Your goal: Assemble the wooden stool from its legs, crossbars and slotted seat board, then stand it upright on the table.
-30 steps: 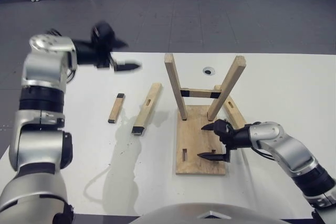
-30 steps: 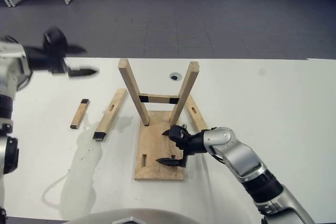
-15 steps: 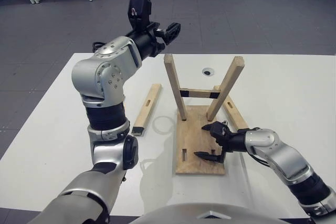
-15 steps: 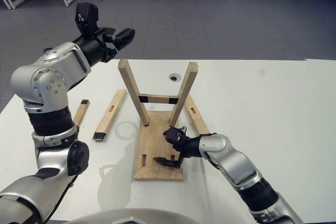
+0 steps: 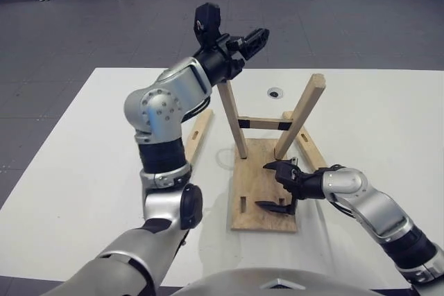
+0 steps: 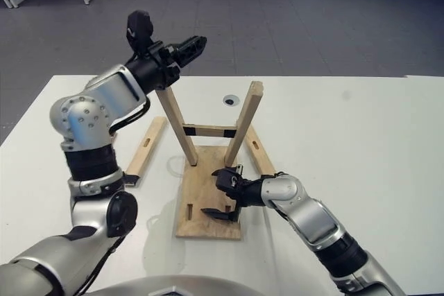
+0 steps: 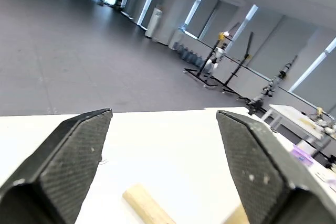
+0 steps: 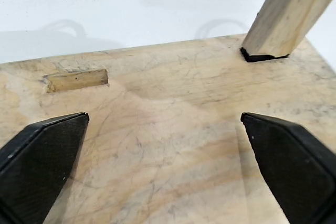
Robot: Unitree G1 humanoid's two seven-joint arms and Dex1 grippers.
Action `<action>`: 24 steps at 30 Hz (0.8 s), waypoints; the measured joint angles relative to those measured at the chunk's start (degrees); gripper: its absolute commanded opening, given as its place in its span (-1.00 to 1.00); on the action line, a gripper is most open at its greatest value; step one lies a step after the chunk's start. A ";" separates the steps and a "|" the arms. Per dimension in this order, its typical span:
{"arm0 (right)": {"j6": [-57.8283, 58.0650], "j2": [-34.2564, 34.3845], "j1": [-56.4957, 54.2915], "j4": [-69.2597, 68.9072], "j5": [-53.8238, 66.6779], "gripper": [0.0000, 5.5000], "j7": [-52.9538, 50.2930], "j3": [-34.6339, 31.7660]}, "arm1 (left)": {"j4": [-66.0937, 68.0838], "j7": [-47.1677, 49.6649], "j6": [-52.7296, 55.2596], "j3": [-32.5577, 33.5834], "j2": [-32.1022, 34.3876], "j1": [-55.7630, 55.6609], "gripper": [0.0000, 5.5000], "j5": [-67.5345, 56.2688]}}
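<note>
- Seat board [image 5: 251, 171] is laid flat on the table [image 5: 69, 143], underside up, so that its slots are presented upward for the legs.
- Over the board's near half the right gripper [image 5: 263, 186] is held low, fingers spread wide and nothing caught between them. It is judged to be placed there to steady the board.
- Two empty slots are seen near the board's front edge, left open for legs not yet fitted.
- At the far slots two standing legs [image 5: 232, 116] are seated, splayed outward and tied together by a crossbar [image 5: 263, 123]. Half the frame is thus judged done.
- Beside the board a loose leg [image 5: 198, 133] is left lying flat on the robot's left, partly hidden by the arm.
- Farthest off, the left gripper [image 5: 244, 41] is raised just above the top of the left standing leg, its fingers parted and nothing grasped. This is probably so that the leg's end can be gripped or pressed home.
</note>
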 measured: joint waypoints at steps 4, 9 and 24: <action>1.04 -0.13 0.52 0.25 -0.13 0.95 0.26 0.51 | -8.43 -2.18 -2.13 -3.81 0.88 9.01 0.34 -1.49; 1.69 -0.31 1.61 -0.22 -0.28 0.95 -0.48 0.99 | -2.91 -2.30 0.83 0.00 1.03 4.80 0.34 -6.85; -3.69 3.07 -15.42 25.61 1.13 0.95 12.08 -1.70 | -2.10 2.45 5.21 12.82 20.48 -4.74 0.34 -54.11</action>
